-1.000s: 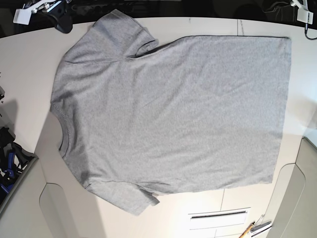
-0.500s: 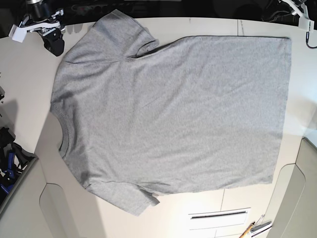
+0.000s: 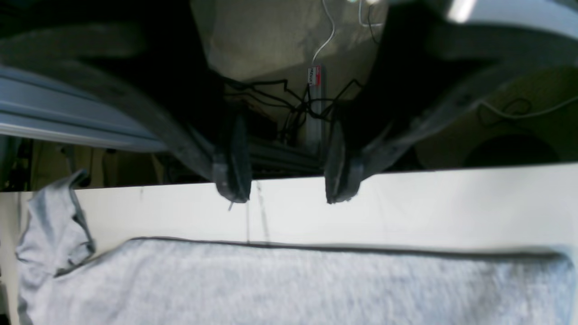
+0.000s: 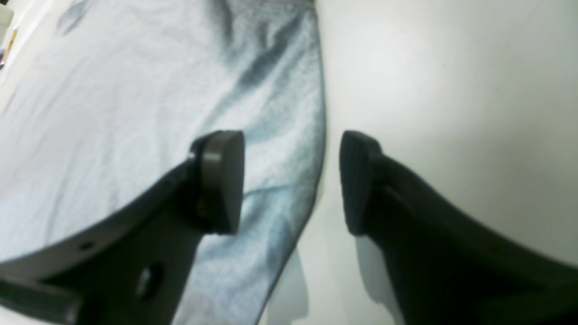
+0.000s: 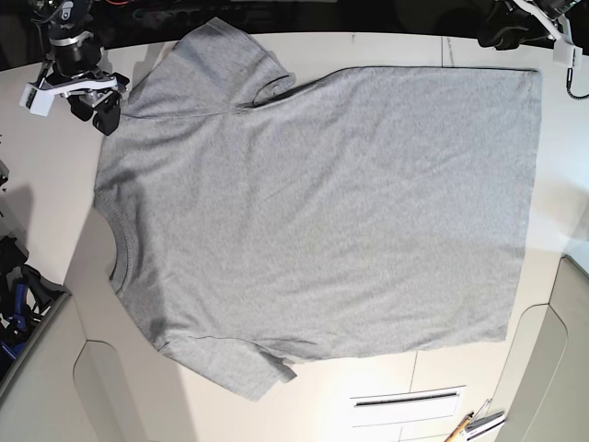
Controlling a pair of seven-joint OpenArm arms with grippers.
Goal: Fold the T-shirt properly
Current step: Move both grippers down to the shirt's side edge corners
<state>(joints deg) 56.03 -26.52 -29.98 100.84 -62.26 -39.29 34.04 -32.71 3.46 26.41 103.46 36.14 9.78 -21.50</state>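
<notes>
Moved since half a second ago: right tool [image 5: 97,101] down from the far-left corner to the shirt's far shoulder edge; left tool [image 5: 502,35] further into view at the far right, near the hem corner. T-shirt [image 5: 322,212] unchanged.

Right tool [image 4: 291,180] parted moderately wide, gripping nothing; one pad hanging over grey cloth [image 4: 135,90], the other over bare worktop [image 4: 451,90], fabric edge running between them. Left tool [image 3: 284,178] likewise parted, empty, poised over the worktop's [image 3: 406,207] far rim, just beyond the shirt's side edge [image 3: 316,284].

Spread flat on the pale worktop [image 5: 368,51], plain side up. Long axis left to right: ribbed neck at the left, hem at the right, one sleeve pointing far, the other near.

No lettering visible on the cloth. Small red-and-white label [image 3: 314,76] beyond the worktop, too blurred to read.
</notes>
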